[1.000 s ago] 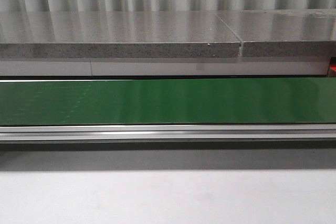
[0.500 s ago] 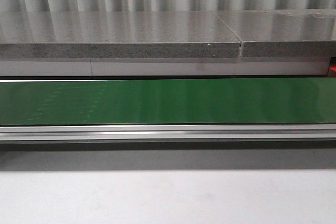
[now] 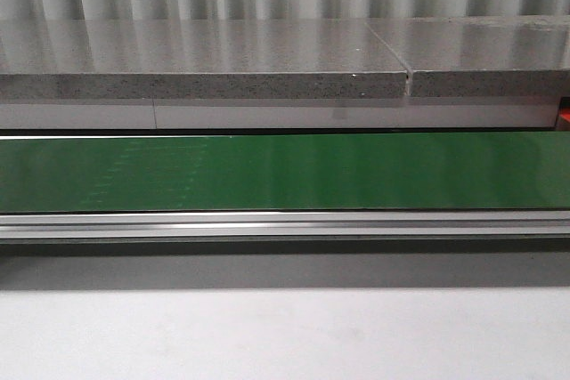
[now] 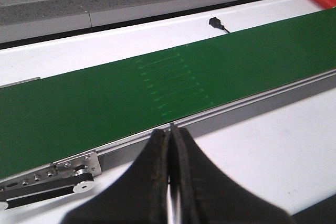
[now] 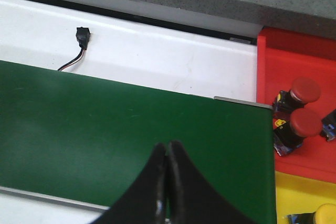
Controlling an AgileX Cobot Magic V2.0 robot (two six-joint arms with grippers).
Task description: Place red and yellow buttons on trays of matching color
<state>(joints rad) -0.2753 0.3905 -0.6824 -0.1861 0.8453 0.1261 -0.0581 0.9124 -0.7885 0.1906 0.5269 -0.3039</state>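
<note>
My red tray (image 5: 294,61) holds two red buttons (image 5: 305,121), side by side, and a third button partly out of view; the yellow tray (image 5: 299,195) beside it holds one yellow button (image 5: 326,214). Both lie just past the green belt's (image 5: 121,129) end, beside my right gripper (image 5: 167,150), which is pressed closed and empty. My left gripper (image 4: 170,135) is likewise closed, empty, by the belt's rail (image 4: 247,100).

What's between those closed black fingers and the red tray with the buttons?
Only bare green belt lies between the right gripper and the red tray, as the right wrist view shows.
</note>
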